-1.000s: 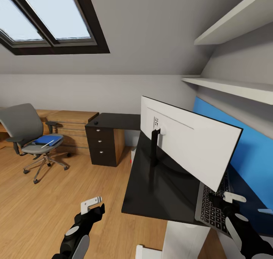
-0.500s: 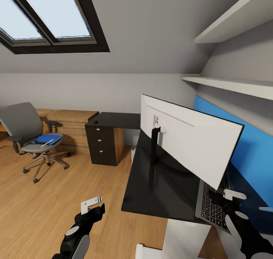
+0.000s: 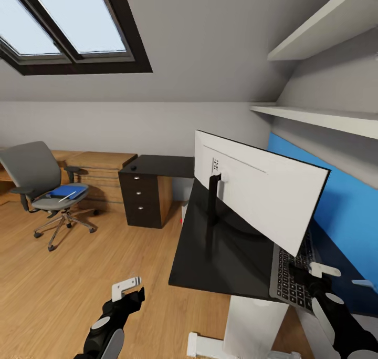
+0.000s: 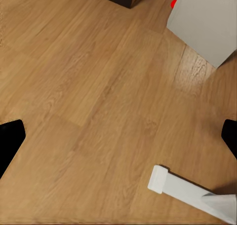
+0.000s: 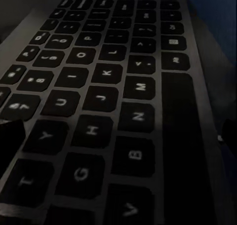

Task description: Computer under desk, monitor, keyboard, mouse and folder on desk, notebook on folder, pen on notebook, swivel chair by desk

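While right pincer (image 3: 321,277) hovers spread over keyboard (image 3: 292,275) near desk (image 3: 220,254) edge, left pincer (image 3: 127,290) spread above floor (image 3: 63,285)

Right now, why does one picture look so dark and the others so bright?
The right wrist view is dim because its camera sits low over the keyboard, shaded under the monitor, with the nearest keys blurred. The head view is bright, daylit by the skylight; the desk top is glossy. The left wrist view shows evenly lit floor.
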Motion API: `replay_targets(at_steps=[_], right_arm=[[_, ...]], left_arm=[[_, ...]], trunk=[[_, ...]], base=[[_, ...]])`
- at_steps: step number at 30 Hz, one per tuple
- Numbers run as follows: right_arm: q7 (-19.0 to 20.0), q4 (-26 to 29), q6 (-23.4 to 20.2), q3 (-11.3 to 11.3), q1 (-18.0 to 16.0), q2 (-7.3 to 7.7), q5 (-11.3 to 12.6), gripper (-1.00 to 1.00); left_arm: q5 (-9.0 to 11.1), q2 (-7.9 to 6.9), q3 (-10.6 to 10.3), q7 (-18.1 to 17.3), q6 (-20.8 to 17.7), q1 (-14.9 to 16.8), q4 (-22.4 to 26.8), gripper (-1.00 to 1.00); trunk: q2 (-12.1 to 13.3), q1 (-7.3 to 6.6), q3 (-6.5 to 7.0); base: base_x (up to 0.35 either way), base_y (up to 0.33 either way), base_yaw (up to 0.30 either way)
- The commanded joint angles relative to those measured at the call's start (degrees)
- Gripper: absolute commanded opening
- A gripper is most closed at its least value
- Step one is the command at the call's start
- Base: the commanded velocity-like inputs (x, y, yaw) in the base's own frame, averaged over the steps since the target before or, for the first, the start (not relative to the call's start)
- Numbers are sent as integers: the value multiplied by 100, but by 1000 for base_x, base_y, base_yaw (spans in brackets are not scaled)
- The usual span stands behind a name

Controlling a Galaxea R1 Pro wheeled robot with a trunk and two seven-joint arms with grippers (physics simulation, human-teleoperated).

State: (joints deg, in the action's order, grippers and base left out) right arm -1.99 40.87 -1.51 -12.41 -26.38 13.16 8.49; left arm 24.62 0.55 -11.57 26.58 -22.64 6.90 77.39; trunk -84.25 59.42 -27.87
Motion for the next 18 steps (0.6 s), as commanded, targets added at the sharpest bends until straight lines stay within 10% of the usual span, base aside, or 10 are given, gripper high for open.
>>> replay_targets(at_steps=[1,18], right_arm=[[-22,-271,-16,8,2,2,65,100],[-21,-264,-25,11,2,2,65,100]], left_arm=[[53,0,-9,49,-13,4,8,100],[43,0,-10,57,-6,4,4,100]], trunk=[[-3,-3,-7],[-3,-3,-7]], base=[[-286,-66,0],[-74,-24,0]])
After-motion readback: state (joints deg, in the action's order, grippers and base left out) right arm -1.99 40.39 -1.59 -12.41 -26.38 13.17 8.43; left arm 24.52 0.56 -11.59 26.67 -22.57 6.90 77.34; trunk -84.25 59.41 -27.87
